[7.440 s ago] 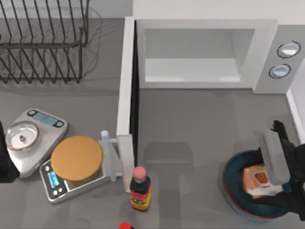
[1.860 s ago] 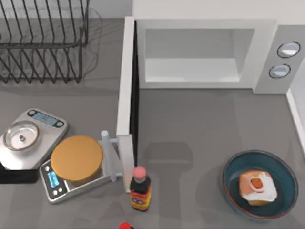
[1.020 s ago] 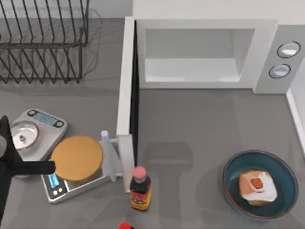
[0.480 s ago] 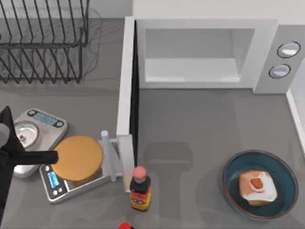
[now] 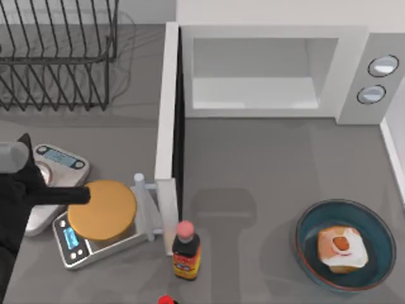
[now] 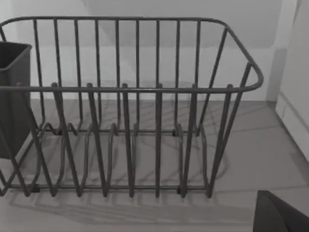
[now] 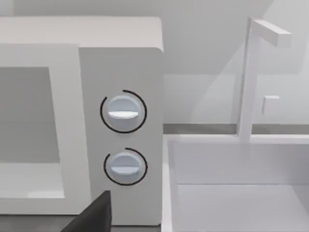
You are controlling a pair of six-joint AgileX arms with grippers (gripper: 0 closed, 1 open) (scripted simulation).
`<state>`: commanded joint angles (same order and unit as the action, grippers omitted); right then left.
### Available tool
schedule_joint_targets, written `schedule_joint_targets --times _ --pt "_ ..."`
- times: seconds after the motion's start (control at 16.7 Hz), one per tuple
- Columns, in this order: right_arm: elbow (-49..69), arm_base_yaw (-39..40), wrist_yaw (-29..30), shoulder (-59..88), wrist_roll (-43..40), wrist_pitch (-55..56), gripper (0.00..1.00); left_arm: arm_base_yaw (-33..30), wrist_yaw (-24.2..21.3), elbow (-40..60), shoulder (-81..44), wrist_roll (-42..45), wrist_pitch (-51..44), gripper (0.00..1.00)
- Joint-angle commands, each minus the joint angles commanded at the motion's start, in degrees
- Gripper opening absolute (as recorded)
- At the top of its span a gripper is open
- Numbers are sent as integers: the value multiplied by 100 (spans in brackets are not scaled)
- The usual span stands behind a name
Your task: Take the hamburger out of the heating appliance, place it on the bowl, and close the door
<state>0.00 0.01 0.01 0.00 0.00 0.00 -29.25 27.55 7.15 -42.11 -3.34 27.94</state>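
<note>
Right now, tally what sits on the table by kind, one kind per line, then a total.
Scales: 2
Bottles: 2
Dish rack: 1
Microwave: 1
Bowl: 1
Hamburger: 1
Orange disc: 1
Total: 9

top: we look down at a slant on the table [image 5: 266,164] | left wrist: we face the wire rack [image 6: 130,111] level, close; rack shared with top | right wrist: we face the microwave [image 7: 120,130] dials, near; shared with top
</note>
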Motion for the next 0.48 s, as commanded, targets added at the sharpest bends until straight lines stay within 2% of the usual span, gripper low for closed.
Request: schedule_joint_targets --times 0.48 --pt "0 0 0 0 0 0 100 -381 -210 2310 -1373 -1268 -3806 0"
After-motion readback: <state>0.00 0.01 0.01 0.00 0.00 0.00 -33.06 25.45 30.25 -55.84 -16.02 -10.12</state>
